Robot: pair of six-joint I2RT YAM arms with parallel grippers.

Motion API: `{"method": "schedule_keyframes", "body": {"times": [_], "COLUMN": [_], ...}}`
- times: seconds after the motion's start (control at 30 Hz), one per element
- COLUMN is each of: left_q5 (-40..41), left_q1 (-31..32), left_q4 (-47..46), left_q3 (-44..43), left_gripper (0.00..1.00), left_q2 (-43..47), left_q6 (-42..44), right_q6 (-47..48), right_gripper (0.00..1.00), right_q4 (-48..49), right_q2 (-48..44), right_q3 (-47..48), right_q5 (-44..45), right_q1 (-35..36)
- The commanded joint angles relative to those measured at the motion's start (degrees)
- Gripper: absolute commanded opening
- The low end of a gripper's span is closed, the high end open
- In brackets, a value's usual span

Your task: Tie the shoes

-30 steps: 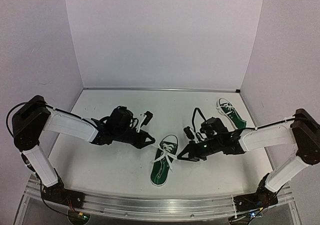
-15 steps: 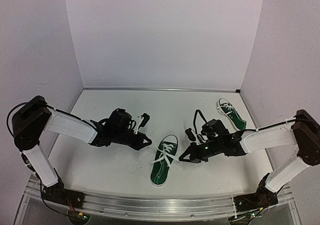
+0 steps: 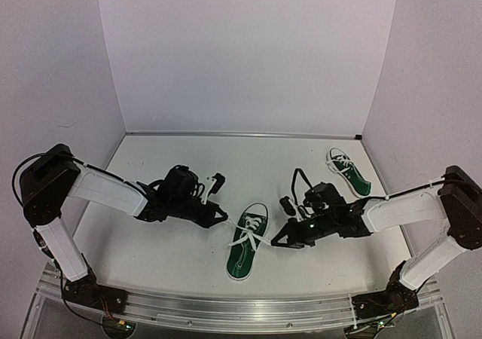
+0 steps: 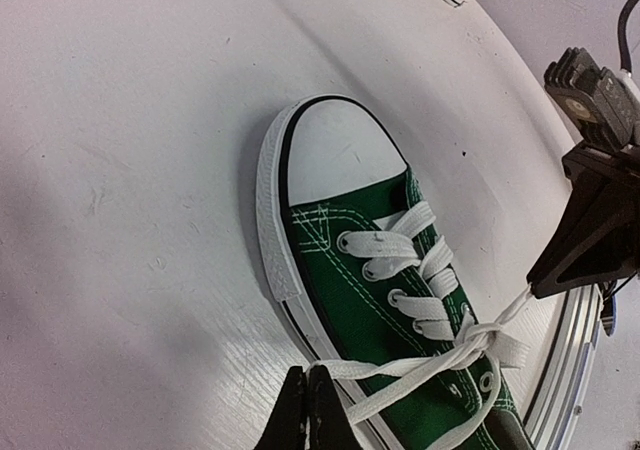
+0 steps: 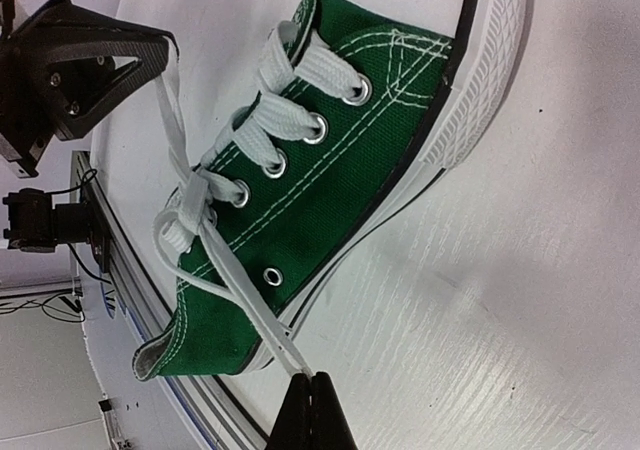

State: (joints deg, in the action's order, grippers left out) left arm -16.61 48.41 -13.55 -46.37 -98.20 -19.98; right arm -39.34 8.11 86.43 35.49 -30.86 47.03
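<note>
A dark green sneaker (image 3: 247, 245) with white laces and toe cap lies in the middle of the table, toe toward the back. It also shows in the left wrist view (image 4: 380, 300) and the right wrist view (image 5: 330, 170). Its laces are crossed into a knot (image 4: 478, 338) over the tongue. My left gripper (image 4: 306, 372) is shut on a lace loop at the shoe's left side. My right gripper (image 5: 311, 375) is shut on a lace loop at the shoe's right side. Both laces run taut out from the knot. A second green sneaker (image 3: 348, 171) lies at the back right.
The table's metal front rail (image 3: 226, 309) runs close behind the shoe's heel. White walls enclose the table on three sides. The two arms reach in from the left and right toward the middle shoe.
</note>
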Motion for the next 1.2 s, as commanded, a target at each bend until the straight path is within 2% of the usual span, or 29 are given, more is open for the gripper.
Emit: {"method": "schedule_keyframes", "body": {"times": [0.0, 0.1, 0.3, 0.4, 0.87, 1.17], "left_q5": [-2.4, -4.2, -3.8, -3.7, -3.4, -4.0], "left_q1": [-1.4, -1.4, -1.4, -1.4, -1.4, -1.4], "left_q4": [-1.3, -1.2, -0.7, -0.2, 0.1, 0.3], "left_q3": [-1.2, -1.6, -1.6, -2.0, -2.3, -2.6], "left_gripper": [0.0, 0.0, 0.0, 0.0, 0.0, 0.0], "left_q2": [-1.0, -0.9, 0.0, 0.0, 0.4, 0.1], "left_q6": [1.3, 2.0, 2.8, 3.1, 3.2, 3.5], "right_q6": [2.7, 3.6, 3.3, 3.3, 5.9, 4.3], "right_gripper": [0.0, 0.06, 0.35, 0.42, 0.39, 0.43], "right_q4": [-2.0, -2.7, -2.9, -2.7, -2.4, 0.0], "right_q2": [0.5, 1.9, 3.4, 3.3, 10.8, 6.9], "right_q3": [3.3, 5.8, 7.4, 8.1, 12.5, 11.3], "right_q5": [-2.1, -3.3, -3.0, -3.1, -4.3, -7.6], "right_q1": [0.2, 0.3, 0.0, -0.3, -1.1, -3.8]}}
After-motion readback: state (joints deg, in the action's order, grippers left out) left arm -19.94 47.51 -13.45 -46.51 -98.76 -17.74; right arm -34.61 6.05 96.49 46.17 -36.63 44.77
